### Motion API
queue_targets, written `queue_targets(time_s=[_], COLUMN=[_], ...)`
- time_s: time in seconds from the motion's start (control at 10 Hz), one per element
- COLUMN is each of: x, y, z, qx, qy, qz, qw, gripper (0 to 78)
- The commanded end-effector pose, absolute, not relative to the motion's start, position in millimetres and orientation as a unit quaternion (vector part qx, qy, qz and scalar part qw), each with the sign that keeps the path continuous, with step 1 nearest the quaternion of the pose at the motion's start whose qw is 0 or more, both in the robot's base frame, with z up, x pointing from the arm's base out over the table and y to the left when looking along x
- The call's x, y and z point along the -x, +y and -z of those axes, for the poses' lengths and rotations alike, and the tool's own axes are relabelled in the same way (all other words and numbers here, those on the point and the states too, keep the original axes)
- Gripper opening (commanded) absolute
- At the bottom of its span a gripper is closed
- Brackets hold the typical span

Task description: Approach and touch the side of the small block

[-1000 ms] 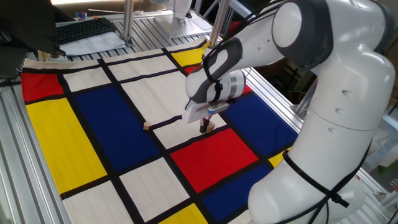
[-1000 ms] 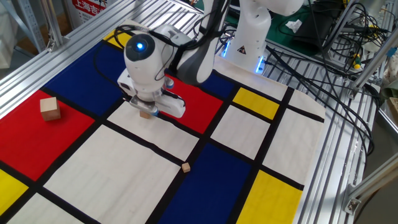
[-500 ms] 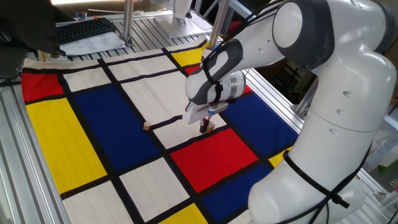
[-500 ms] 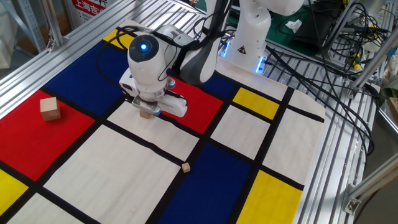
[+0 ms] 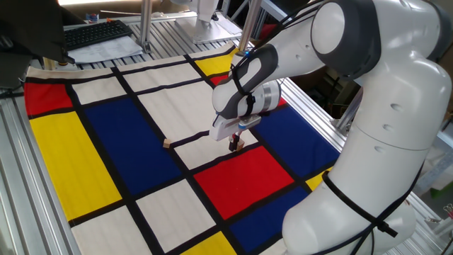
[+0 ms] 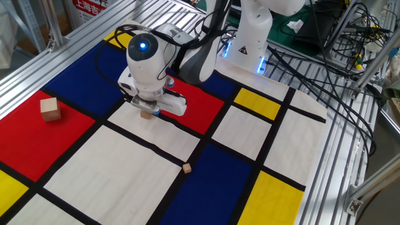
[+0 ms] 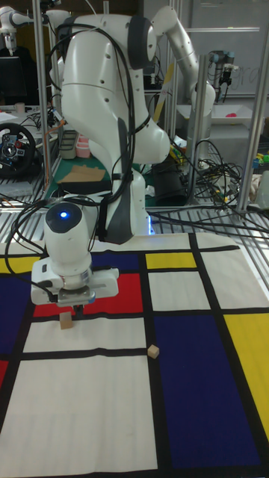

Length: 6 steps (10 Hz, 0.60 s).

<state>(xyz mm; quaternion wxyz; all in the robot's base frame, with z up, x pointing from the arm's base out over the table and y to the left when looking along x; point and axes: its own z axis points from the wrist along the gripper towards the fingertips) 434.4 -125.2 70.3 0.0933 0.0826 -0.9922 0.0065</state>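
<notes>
The small block [image 5: 240, 145] [image 6: 145, 115] [image 7: 67, 322] is a light-tan wooden cube lying on a white patch of the coloured mat, close to a red patch. My gripper [image 5: 233, 146] [image 6: 150, 112] [image 7: 74, 309] hangs low right over it, pointing down. Its dark fingers look pressed together with nothing between them. The fingertips sit at the block's upper edge on one side, and I cannot tell whether they touch it. The white wrist hides part of the block in one fixed view, and the dark fingers do in another.
A larger pale wooden cube [image 6: 50, 109] stands on a red patch at the left. A tiny wooden chip [image 5: 167, 144] [image 6: 186, 167] [image 7: 153, 352] lies by a black line beside a blue patch. Aluminium rails edge the mat, cables [image 6: 325, 69] trail beyond it, and the robot base [image 7: 112, 149] stands behind.
The gripper head rose slightly over the small block. The blocks have not moved.
</notes>
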Motion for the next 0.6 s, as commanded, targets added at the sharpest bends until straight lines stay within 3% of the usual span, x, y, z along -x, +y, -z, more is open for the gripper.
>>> queue_targets(time_s=[0.1,0.6], x=[-435.0,-433.8], y=[-126.2,-129.5], z=[-69.8,-69.2], qx=[-0.083,-0.085], qy=[-0.992,-0.992], qz=[-0.007,-0.007], qw=[0.091,0.09], gripper=[0.0,0.0])
